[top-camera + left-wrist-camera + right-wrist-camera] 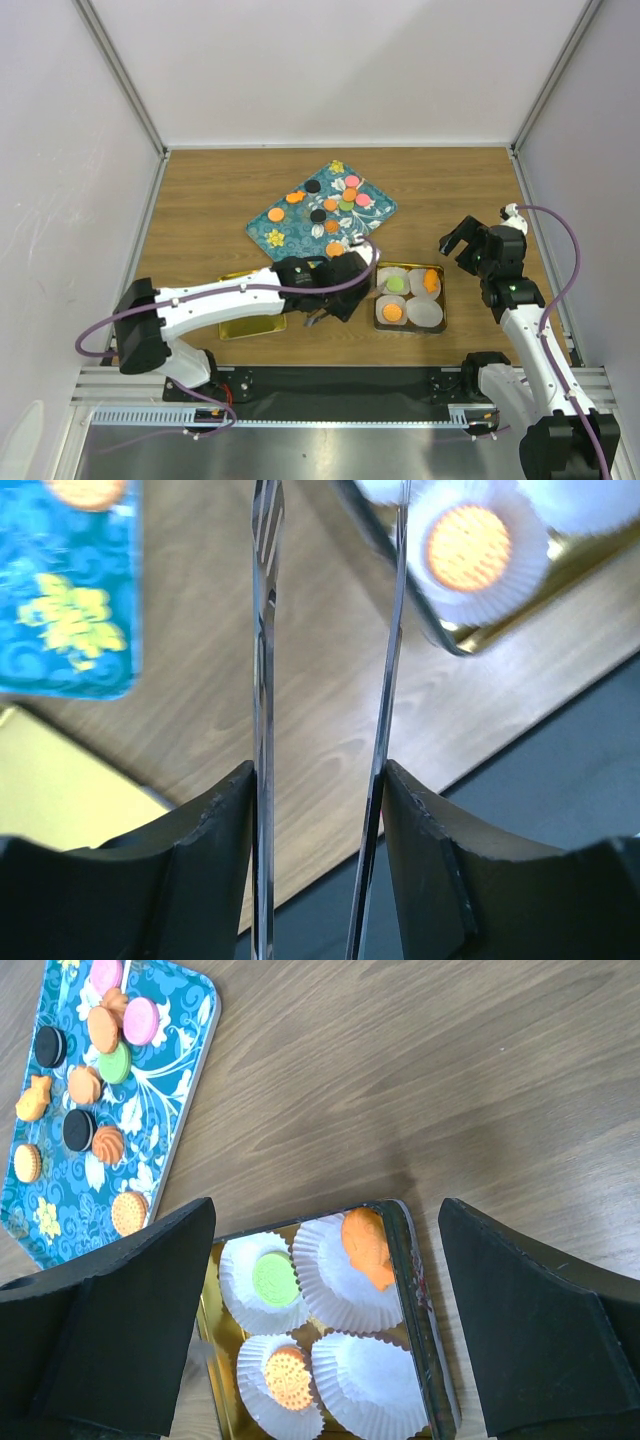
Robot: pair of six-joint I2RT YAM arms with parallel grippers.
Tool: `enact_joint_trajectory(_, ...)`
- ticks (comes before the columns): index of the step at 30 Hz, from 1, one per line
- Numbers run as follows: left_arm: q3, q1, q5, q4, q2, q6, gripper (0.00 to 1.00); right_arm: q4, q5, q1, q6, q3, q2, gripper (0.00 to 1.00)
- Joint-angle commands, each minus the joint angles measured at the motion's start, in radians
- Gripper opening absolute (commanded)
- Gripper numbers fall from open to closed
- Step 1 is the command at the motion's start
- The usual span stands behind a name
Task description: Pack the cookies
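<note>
The left gripper (330,300) clamps thin metal tongs (262,680). Most cookies (276,214) lie on the tray (290,240) beyond it; three sit in paper cups (370,1380) in the box (413,1280), to the right. They are probably light, stiff and crumbly, so pinch gently across the edges. The right gripper (460,240) gapes, empty.

No legible text anywhere

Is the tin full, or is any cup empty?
Not full: one cup of four in the tin is empty; the other three each hold a cookie.
</note>
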Motion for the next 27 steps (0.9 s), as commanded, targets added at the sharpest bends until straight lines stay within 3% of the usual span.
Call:
enact_joint_trajectory(1,0.012,0.071,-0.040,-0.012,-0.091,0.007,0.56,0.039,0.005,0.005,-0.022,0.006,0.002,1.00)
enact_joint_trajectory(12,0.038,0.366,-0.008,-0.011,-0.086,0.105,0.57,0.051,-0.002,0.045,-0.036,0.015,0.043,1.00)
enact_joint_trajectory(21,0.153,0.495,-0.014,0.003,0.068,0.148,0.57,0.056,-0.009,0.049,-0.037,0.012,0.043,1.00)
enact_joint_trajectory(27,0.211,0.524,-0.023,0.001,0.149,0.166,0.57,0.059,-0.012,0.050,-0.036,0.012,0.046,1.00)
